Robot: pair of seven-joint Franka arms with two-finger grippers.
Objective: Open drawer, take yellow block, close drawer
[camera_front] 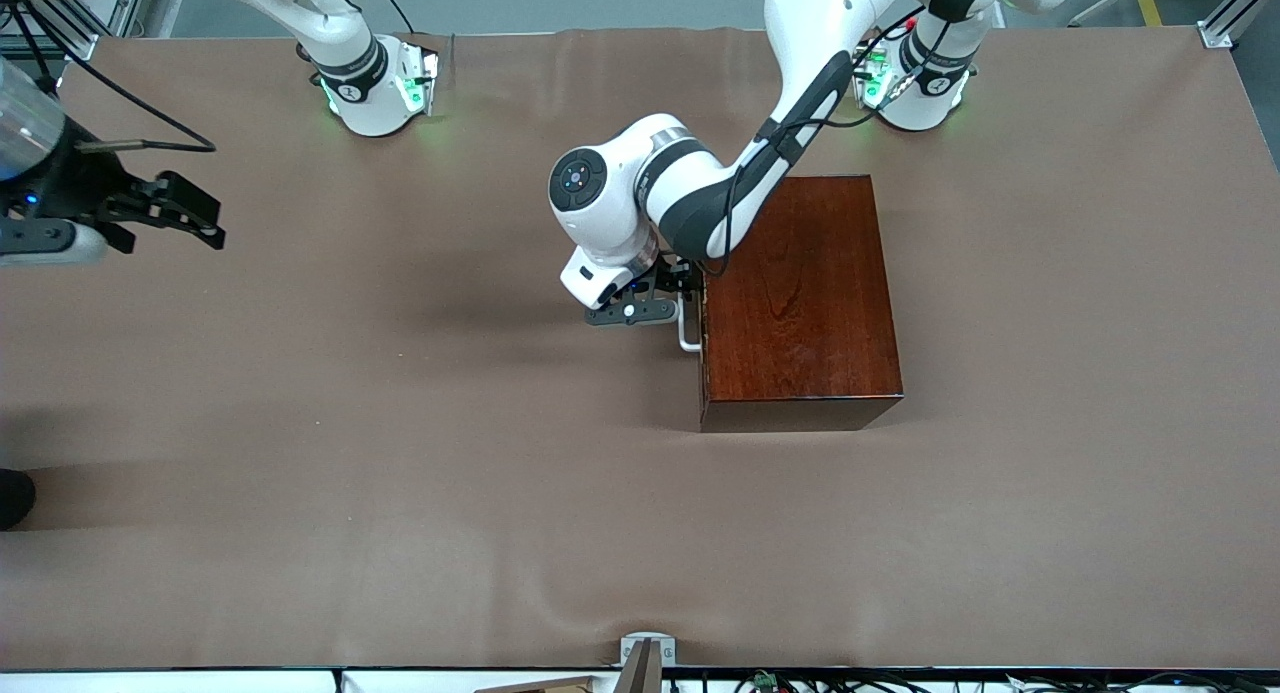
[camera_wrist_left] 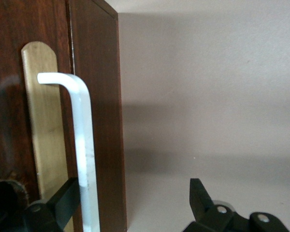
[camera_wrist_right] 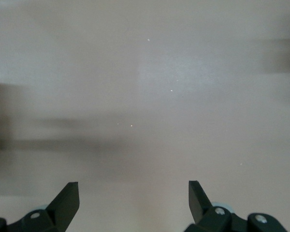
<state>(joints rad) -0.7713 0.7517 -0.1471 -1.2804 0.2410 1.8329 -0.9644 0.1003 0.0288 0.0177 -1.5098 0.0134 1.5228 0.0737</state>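
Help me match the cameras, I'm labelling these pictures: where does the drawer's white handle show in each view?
Front view: the handle sticks out of the box face toward the right arm's end, beside the left gripper.
Left wrist view: the handle runs upright along the drawer front, between the open left gripper's fingers.
Right wrist view: not in it; only bare table.
Shared landmark: the box.

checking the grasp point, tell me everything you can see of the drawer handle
The drawer handle is a white loop bar with a bent end, standing off a pale plate on the dark reddish-brown drawer front, which sits shut in the box. The left end effector is open, one finger beside the bar; contact is unclear.
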